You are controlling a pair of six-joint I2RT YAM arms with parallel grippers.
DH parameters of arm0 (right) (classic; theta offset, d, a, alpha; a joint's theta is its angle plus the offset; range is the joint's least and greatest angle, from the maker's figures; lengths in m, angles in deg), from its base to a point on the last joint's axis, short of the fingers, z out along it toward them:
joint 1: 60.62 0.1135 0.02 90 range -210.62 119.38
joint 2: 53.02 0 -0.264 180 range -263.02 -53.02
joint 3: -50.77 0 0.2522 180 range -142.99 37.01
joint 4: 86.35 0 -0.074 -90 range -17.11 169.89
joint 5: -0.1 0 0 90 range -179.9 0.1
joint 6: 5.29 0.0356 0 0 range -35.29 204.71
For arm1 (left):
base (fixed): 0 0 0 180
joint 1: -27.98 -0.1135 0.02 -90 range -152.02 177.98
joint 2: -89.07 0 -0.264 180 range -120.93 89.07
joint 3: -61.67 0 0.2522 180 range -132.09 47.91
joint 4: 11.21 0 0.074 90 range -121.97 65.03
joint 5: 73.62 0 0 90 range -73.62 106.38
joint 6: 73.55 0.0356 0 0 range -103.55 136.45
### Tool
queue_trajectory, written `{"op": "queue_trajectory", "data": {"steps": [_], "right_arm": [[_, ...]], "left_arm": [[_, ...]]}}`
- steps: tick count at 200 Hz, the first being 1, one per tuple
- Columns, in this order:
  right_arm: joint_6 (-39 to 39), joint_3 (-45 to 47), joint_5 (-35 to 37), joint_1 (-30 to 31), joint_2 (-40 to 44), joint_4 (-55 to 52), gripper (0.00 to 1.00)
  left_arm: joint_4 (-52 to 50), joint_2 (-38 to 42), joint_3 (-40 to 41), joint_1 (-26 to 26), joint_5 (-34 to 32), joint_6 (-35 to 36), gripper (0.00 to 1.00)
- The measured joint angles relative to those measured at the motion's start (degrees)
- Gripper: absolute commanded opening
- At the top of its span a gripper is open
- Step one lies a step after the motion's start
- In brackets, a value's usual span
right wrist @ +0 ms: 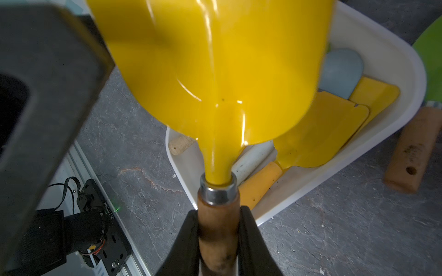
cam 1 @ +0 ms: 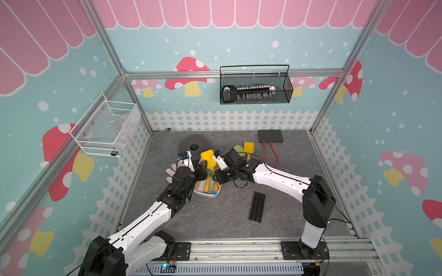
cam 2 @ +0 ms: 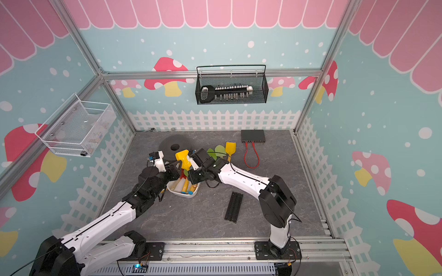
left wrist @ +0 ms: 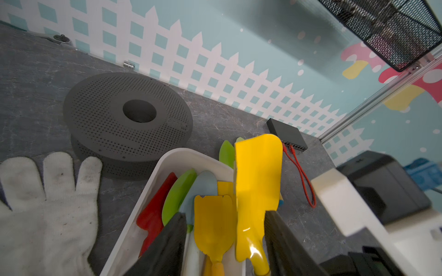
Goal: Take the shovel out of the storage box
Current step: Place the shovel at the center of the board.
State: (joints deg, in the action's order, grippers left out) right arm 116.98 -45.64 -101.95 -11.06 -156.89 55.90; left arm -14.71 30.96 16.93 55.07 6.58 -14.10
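Observation:
A yellow shovel [cam 1: 207,157] [right wrist: 215,71] with a wooden handle stands tilted above the white storage box [cam 1: 207,196] [left wrist: 172,155]. My right gripper [right wrist: 218,212] [cam 1: 215,175] is shut on that handle just below the metal collar. My left gripper [left wrist: 224,216] [cam 1: 202,170] is open. Its fingers stand apart on either side of the raised shovel's [left wrist: 258,179] neck, and one finger is close beside it. In the box lie several more shovels, among them another yellow one [left wrist: 212,222], a red one [left wrist: 155,210], a green one and a pale blue one.
A white glove [left wrist: 35,203] and a dark perforated spool [cam 1: 195,143] lie left of and behind the box. Green shovels [cam 1: 239,149] and a yellow one [cam 1: 248,148] lie on the floor behind my right arm. A black switch [cam 1: 270,136] with red cables and a black bar [cam 1: 257,206] are to the right.

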Motion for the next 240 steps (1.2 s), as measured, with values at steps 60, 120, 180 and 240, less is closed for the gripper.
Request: {"op": "queue_trajectory", "data": {"steps": [60,120,180,240], "right_arm": [[1.3,7.9,-0.8,-6.7,1.3,1.4,0.15],[1.7,13.9,-2.8,-17.6,4.0,2.7,0.17],[1.5,11.5,-6.9,-26.4,0.7,3.2,0.17],[2.1,5.7,-10.3,-31.8,-7.8,4.0,0.20]], "left_arm": [[-1.9,-0.3,0.2,0.0,3.6,3.0,0.57],[-3.5,-6.6,-0.2,0.0,8.3,4.7,0.57],[-4.5,-8.0,-1.3,0.0,10.4,5.3,0.56],[-4.7,-8.6,-1.5,0.0,11.1,5.3,0.55]]}}
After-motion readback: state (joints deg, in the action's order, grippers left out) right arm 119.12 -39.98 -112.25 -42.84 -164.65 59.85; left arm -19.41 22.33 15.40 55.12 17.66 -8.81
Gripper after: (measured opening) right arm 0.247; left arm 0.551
